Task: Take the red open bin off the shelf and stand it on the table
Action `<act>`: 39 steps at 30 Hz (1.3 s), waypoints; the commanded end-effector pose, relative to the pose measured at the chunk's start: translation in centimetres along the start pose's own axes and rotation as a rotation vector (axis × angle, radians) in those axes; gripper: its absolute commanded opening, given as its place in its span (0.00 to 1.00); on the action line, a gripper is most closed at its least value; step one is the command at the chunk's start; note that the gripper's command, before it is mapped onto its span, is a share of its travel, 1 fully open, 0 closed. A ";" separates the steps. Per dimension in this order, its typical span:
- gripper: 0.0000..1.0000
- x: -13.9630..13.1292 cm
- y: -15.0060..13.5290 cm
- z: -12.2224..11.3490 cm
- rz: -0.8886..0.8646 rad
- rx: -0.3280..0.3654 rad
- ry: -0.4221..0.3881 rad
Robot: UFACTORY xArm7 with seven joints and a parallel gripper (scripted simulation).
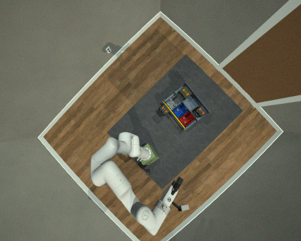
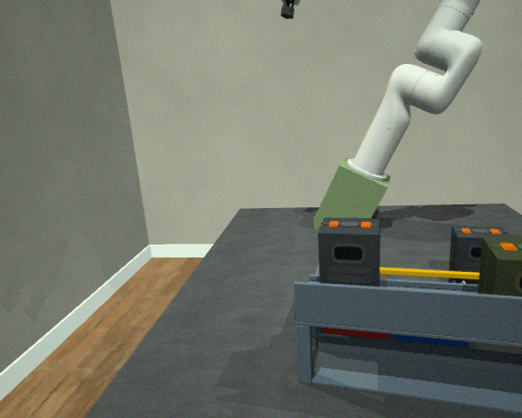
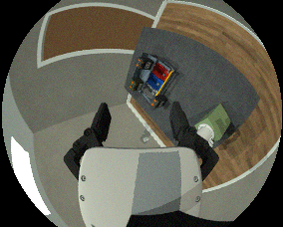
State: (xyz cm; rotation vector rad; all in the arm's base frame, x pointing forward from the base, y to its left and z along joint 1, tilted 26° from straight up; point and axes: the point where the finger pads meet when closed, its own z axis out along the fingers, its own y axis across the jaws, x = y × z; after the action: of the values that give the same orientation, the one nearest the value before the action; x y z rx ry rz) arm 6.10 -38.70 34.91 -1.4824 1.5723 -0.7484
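The red open bin (image 1: 187,118) sits on the grey shelf (image 1: 186,106) at its near-right end, beside a blue bin (image 1: 180,109) and a grey bin (image 1: 172,100). In the exterior view only a red strip (image 2: 356,333) of it shows under the shelf's upper board. In the wrist view the red bin (image 3: 162,72) is small and far off. My gripper (image 1: 178,183) is open and empty, high up and far from the shelf, over the table's corner. It shows at the top edge of the exterior view (image 2: 287,9) and in the wrist view (image 3: 138,123).
Dark boxes with orange tabs stand around the shelf: one at its front left (image 1: 163,109), two behind (image 1: 185,92) (image 1: 200,111). A yellow bar (image 1: 174,116) runs along the shelf front. The green robot base (image 1: 150,156) stands on the dark table (image 1: 173,123).
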 end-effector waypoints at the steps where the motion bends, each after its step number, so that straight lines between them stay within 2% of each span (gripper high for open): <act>1: 1.00 1.0 -1.9 -0.8 -0.102 0.009 0.027; 4: 1.00 2.3 -4.7 -2.0 -0.252 0.023 0.066; 16: 1.00 2.3 -4.7 -2.0 -0.252 0.023 0.066; 21: 1.00 3.2 -6.3 -2.7 -0.499 0.046 0.130; 39: 1.00 2.7 -5.5 -2.3 -0.522 0.049 0.136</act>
State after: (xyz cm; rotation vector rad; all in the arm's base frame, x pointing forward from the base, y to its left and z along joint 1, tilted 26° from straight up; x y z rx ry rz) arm 7.00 -42.61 40.62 -1.8512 1.2647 -1.1778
